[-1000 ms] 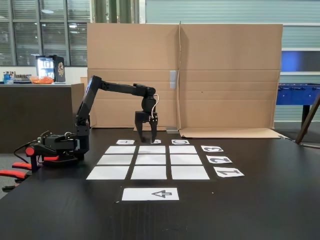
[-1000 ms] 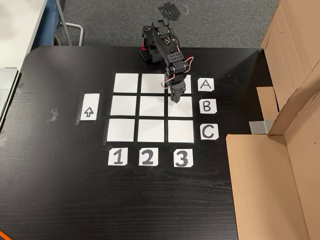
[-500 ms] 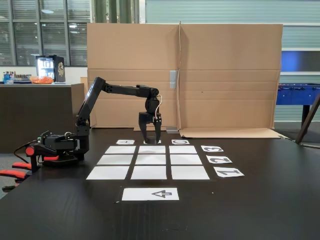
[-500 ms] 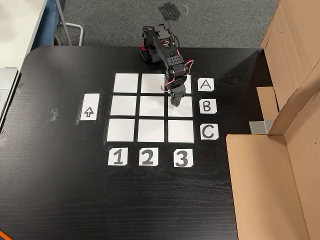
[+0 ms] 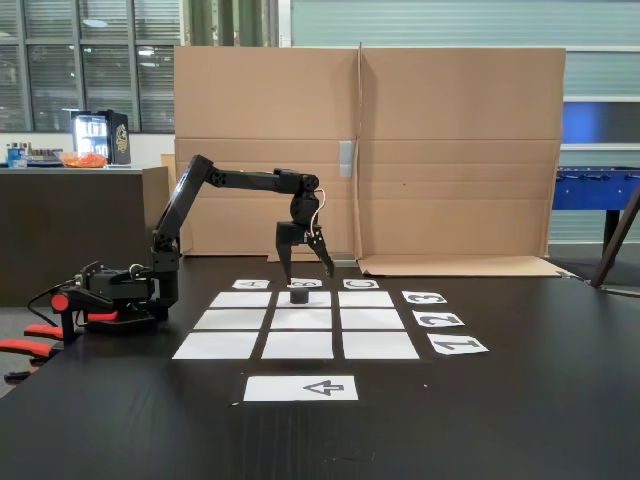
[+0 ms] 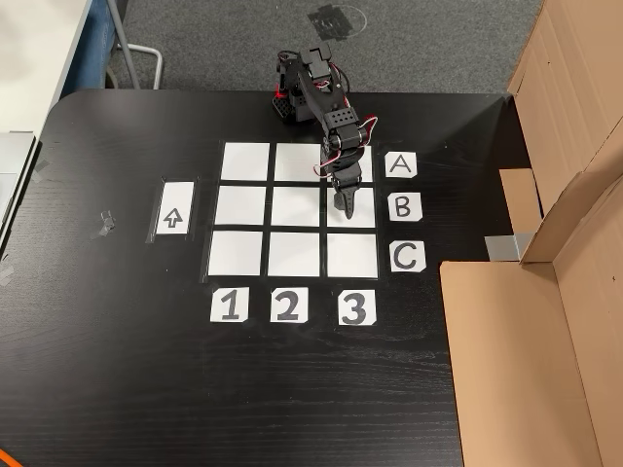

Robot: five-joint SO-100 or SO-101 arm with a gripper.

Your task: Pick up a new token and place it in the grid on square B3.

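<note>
The token (image 5: pixel 299 295) is seen standing on square B3 (image 6: pixel 362 208) of the grid (image 6: pixel 248 252), in the far row beside the "B" card (image 6: pixel 403 206). In the low fixed view it is seen as a small black puck, sitting flat on the white paper. In the fixed view from above it is mostly hidden under the arm.

The end effector (image 5: pixel 305 270) is spread wide, and nothing is pinched in it. Its two fingers hang just above the token, one on each side.

The placing looks done, so the step in hand is judged to be the letting go. It is done well if the end effector is lifted straight up with the fingers kept apart. That way the token should not be bumped or dragged off its square. A sideways swing should be held back until the fingers are well above the puck. The paper squares on the desk (image 6: pixel 117 370) are thin, so they should not be brushed either.
</note>
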